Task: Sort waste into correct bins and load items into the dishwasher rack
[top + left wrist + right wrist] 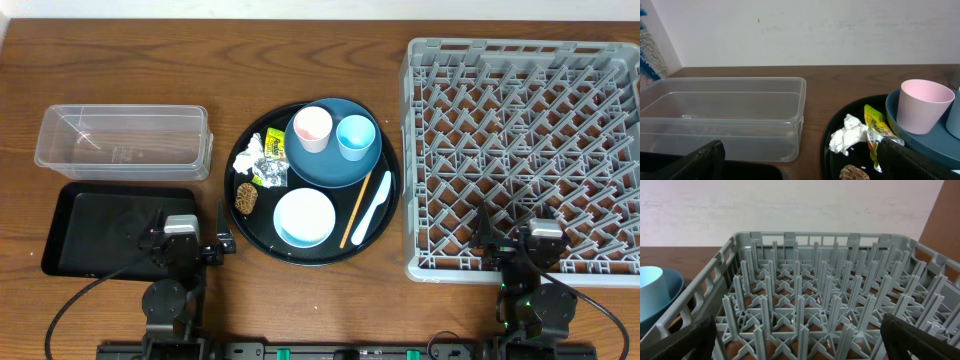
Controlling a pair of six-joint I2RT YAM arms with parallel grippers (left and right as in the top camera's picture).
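Nothing sorted yet: my left gripper (805,167) and right gripper (800,345) gape empty; clear rectangular plastic tub (730,100) and grey plastic grid rack (805,305) ahead stand bare, everything waits on round black tray (258,225) between.

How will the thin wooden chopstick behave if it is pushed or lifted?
The chopstick looks thin and wooden, so it is probably stiff and light. Lying flat on the round black tray, it may roll or slide when pushed.
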